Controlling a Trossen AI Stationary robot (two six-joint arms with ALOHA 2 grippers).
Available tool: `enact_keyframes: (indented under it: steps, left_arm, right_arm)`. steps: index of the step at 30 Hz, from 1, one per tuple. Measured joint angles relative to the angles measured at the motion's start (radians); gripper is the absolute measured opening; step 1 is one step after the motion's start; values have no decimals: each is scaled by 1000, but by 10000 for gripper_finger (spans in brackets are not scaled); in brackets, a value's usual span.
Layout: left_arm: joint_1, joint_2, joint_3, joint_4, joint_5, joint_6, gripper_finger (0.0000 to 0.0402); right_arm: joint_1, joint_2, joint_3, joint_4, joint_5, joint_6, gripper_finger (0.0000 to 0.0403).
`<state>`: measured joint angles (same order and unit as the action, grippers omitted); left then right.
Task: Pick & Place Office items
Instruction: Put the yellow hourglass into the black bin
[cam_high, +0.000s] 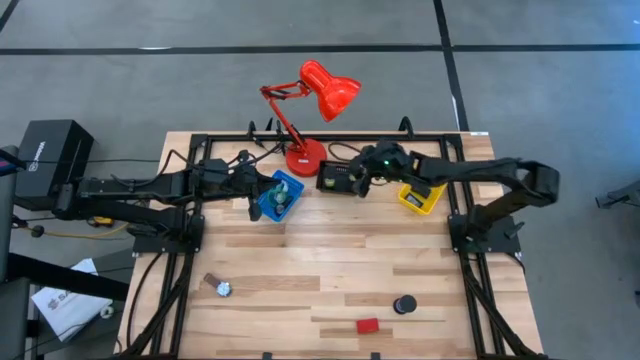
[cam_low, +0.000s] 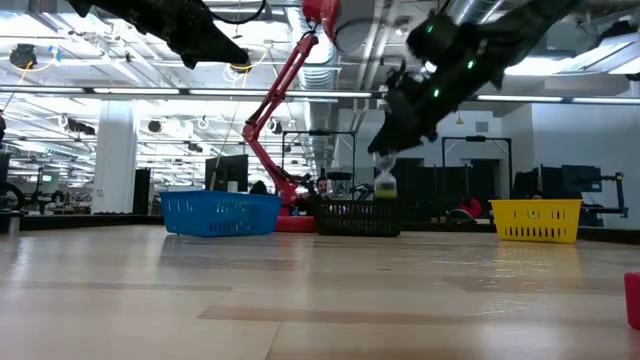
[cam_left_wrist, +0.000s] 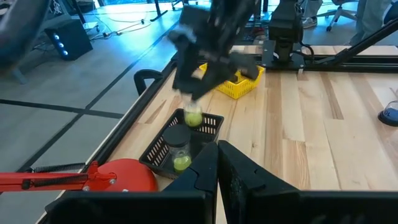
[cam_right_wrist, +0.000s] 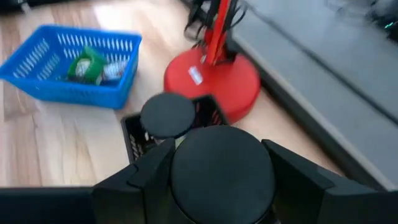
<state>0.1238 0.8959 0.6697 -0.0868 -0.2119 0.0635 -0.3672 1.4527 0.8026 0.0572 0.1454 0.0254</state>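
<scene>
My right gripper (cam_high: 360, 182) is shut on a small clear jar (cam_left_wrist: 193, 116) with a black lid (cam_right_wrist: 221, 169) and green contents. It holds the jar over the black bin (cam_high: 338, 178). A second jar of the same kind (cam_left_wrist: 179, 151) stands inside that bin. My left gripper (cam_left_wrist: 217, 163) is shut and empty, up in the air by the blue bin (cam_high: 277, 196). A black cylinder (cam_high: 404, 303), a red block (cam_high: 368, 325) and a tiny gadget (cam_high: 222, 289) lie on the table's near part. My right gripper pinches the jar between its two fingers (cam_right_wrist: 146, 174), one on each side of it just under the black lid. The fingers come from above, slanting down. The jar hangs upright below them (cam_low: 385, 186), clear of the black bin's rim.
The red desk lamp's base (cam_high: 304, 157) stands just left of the black bin, and its arm rises away from it. The yellow bin (cam_high: 420, 197) sits under my right arm. The blue bin holds a green-and-white item (cam_right_wrist: 90, 64). The table's middle is bare wood (cam_high: 340, 250).
</scene>
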Motion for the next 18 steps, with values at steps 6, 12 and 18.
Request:
enact_keyframes:
  steps: [6, 12, 18]
  left_arm:
    - [0, 0, 0, 2, 0, 0, 2]
    - [0, 0, 0, 5, 0, 0, 2]
    - [0, 0, 0, 6, 0, 0, 2]
  right_arm:
    - [-29, 98, 18, 74, -41, 1, 210]
    - [-59, 157, 17, 108, -43, 2, 219]
    - [-79, 173, 16, 112, -41, 1, 235]
